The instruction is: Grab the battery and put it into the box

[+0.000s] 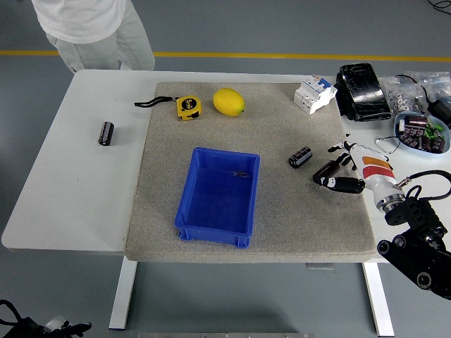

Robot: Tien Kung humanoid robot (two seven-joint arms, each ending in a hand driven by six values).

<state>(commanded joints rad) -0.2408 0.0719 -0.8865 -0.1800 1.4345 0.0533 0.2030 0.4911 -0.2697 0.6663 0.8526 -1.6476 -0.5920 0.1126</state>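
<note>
A robot's right hand (337,174) hovers low over the grey mat (282,232), fingers loosely spread and holding nothing, just to the right of the black cylindrical battery (300,156), which lies on its side a short way right of the blue box (184,211). The box sits open and looks nearly empty, apart from a small dark item inside that is too small to identify. The main risk from here is a grasp that nudges instead of closing: the battery lies on its round side, so a fingertip striking it off-centre could roll it leftward, away from the hand. A second, similar dark cylinder (106,132) rests on the bare table far left of the box, well out of this arm's reach. A person (91,28) stands beyond the far edge, behind and left of the box, hands out of view.
</note>
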